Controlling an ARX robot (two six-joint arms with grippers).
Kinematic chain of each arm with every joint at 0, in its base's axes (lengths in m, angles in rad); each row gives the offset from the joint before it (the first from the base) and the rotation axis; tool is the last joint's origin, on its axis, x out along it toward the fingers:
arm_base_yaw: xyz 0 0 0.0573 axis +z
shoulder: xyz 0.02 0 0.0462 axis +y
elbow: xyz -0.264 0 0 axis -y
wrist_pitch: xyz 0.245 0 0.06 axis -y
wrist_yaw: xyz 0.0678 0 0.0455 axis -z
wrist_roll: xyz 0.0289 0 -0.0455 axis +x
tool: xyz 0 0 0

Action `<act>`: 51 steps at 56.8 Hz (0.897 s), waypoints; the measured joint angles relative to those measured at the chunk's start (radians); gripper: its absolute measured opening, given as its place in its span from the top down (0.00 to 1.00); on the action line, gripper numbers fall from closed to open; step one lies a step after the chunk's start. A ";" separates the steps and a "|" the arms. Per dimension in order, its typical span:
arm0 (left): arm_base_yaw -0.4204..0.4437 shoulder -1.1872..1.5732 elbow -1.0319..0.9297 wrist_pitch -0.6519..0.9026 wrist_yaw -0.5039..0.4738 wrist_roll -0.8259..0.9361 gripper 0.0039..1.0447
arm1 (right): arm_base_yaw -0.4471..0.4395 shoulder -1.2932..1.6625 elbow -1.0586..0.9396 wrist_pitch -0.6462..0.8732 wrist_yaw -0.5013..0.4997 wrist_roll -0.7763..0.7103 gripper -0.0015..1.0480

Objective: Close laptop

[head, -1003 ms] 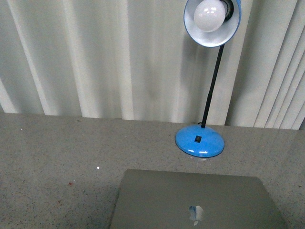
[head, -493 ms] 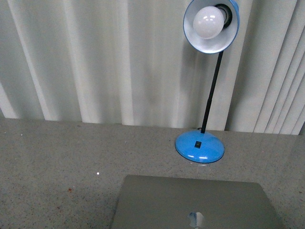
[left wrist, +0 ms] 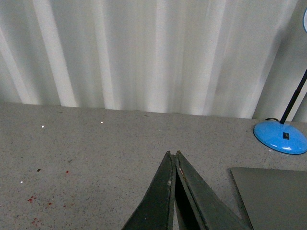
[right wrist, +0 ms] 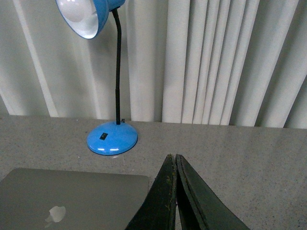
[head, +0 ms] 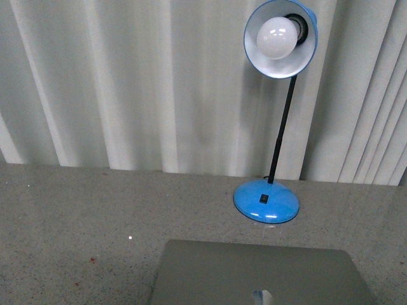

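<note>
The laptop (head: 254,273) lies shut and flat on the grey speckled table, its plain silver lid with a logo facing up, at the bottom of the front view. It also shows in the left wrist view (left wrist: 273,196) and the right wrist view (right wrist: 72,196). My left gripper (left wrist: 172,155) is shut and empty, above the table beside the laptop's left side. My right gripper (right wrist: 171,158) is shut and empty, beside the laptop's right side. Neither gripper shows in the front view.
A blue desk lamp (head: 266,200) with a black stem and a white bulb stands just behind the laptop. It also shows in the left wrist view (left wrist: 280,136) and the right wrist view (right wrist: 112,139). A white curtain closes off the table's far edge.
The front view has shifted: the lamp and laptop sit slightly lower in the picture than one second ago. The laptop stays shut and flat.
</note>
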 joint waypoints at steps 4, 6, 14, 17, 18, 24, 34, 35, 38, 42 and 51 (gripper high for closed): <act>0.000 -0.016 0.000 -0.014 0.000 0.000 0.97 | 0.000 -0.095 0.000 -0.130 -0.002 0.000 0.97; 0.000 -0.023 0.000 -0.023 0.000 0.000 0.97 | 0.000 -0.122 0.000 -0.151 -0.001 0.000 0.97; 0.000 -0.184 0.000 -0.193 0.000 0.000 0.97 | 0.000 -0.153 0.000 -0.158 0.000 0.000 0.97; 0.000 -0.192 0.000 -0.195 0.000 0.000 0.97 | 0.000 -0.153 0.000 -0.159 -0.001 0.000 0.97; 0.000 -0.192 0.000 -0.195 0.000 0.000 0.97 | 0.000 -0.153 0.000 -0.159 -0.001 0.000 0.97; 0.000 -0.192 0.000 -0.199 0.000 -0.001 0.91 | 0.000 -0.152 0.000 -0.159 -0.001 0.000 0.93; 0.000 -0.192 0.000 -0.199 0.000 -0.001 0.60 | 0.000 -0.153 0.000 -0.159 0.000 0.000 0.63; 0.000 -0.192 0.000 -0.199 0.000 -0.001 0.58 | 0.000 -0.153 0.000 -0.159 -0.001 0.000 0.59; 0.000 -0.192 0.000 -0.199 0.000 -0.001 0.48 | 0.000 -0.153 0.000 -0.159 -0.001 0.000 0.51; 0.000 -0.192 0.000 -0.199 0.000 -0.001 0.36 | 0.000 -0.153 0.000 -0.159 0.000 0.000 0.39; 0.000 -0.192 0.000 -0.199 0.000 -0.001 0.06 | 0.000 -0.153 0.000 -0.159 0.000 0.000 0.09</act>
